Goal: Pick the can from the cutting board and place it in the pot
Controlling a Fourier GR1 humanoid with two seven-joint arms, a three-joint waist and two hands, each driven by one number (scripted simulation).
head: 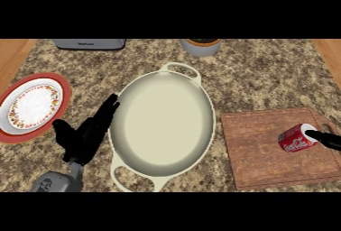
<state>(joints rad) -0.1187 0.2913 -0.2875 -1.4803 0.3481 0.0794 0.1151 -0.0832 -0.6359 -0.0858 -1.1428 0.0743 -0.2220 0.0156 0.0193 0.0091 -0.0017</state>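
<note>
A red can (295, 139) stands upright on the wooden cutting board (266, 158), near the board's right edge, with its white end facing up. Only a small black part of my right hand (326, 139) shows at the view's right edge, touching that white end. The wide cream pot (162, 122), oval with two loop handles, stands in the middle of the counter with nothing inside. My left hand (86, 133) rests open just left of the pot, its fingers straight and pointing up along the rim.
A red-rimmed plate (33, 106) with a flowered border sits at the far left. A grey appliance (89, 43) and a grey cup (201, 46) stand along the back edge. Granite counter lies between the pot and the board.
</note>
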